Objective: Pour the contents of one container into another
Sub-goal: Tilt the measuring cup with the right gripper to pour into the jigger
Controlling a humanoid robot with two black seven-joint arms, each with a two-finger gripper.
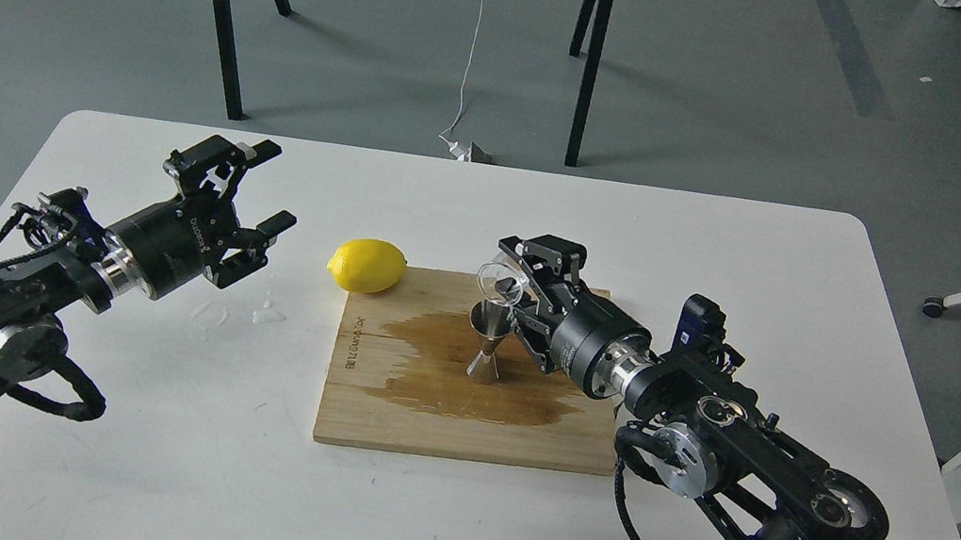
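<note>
Right gripper [525, 291] is clamped on the tipped tumbler [501, 284] right over the jigger [488, 344], so mid-pour I'd say; left gripper [248, 197] just hangs open, empty.

- The tumbler [504, 283], centre of the frame, is clear colourless glass with bright glints.
- The jigger [488, 345] just below it is polished steel, mirror-shiny.
- The cutting board [421, 414] is pale, matt wood with visible grain; a dark wet stain [464, 377] spreads across its middle.
- The lemon [367, 265] at the board's upper left corner has a smooth, slightly glossy yellow skin.
- The table [177, 453] is smooth white, faintly satin, with clear droplets [269, 313] at centre left.
- Both arms are matt black with brushed silver metal rings.
</note>
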